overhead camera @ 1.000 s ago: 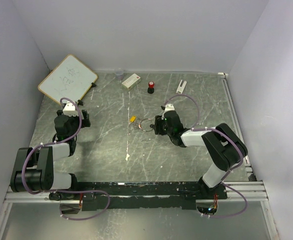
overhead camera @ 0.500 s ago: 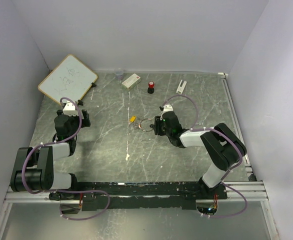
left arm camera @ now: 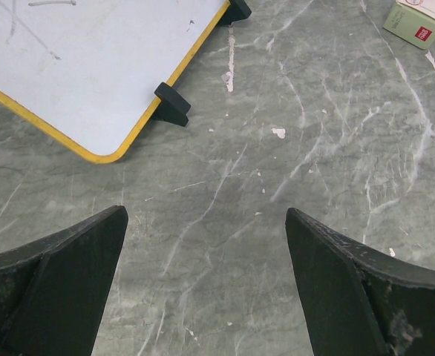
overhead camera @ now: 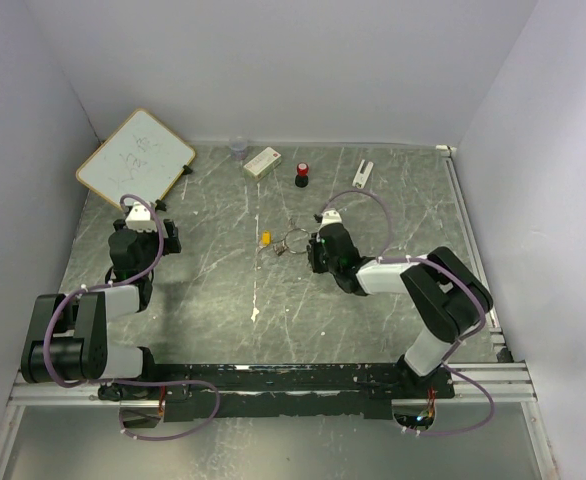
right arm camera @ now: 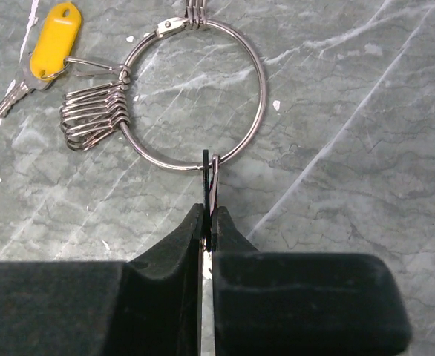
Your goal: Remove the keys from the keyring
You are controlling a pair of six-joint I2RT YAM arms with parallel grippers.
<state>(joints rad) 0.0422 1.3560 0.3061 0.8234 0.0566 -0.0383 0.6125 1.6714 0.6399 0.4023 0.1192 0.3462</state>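
The keyring lies near the middle of the table, just in front of the right gripper. From the right wrist it shows as an almost full circle of thin silvery wire, with a small clasp at its top.

The yellow-headed key hangs off the ring's left side. Its long axis runs diagonally, the head up and to the right and the bare metal blade pointing down and left, away from the ring. Below it a bunch of silvery wire loops fans out leftward from the ring.

The right gripper is clamped on the black-headed key (seen edge-on, a thin dark sliver) where it meets the ring's near edge.

The left gripper is spread wide over bare table, holding nothing, near the whiteboard and well apart from the ring.
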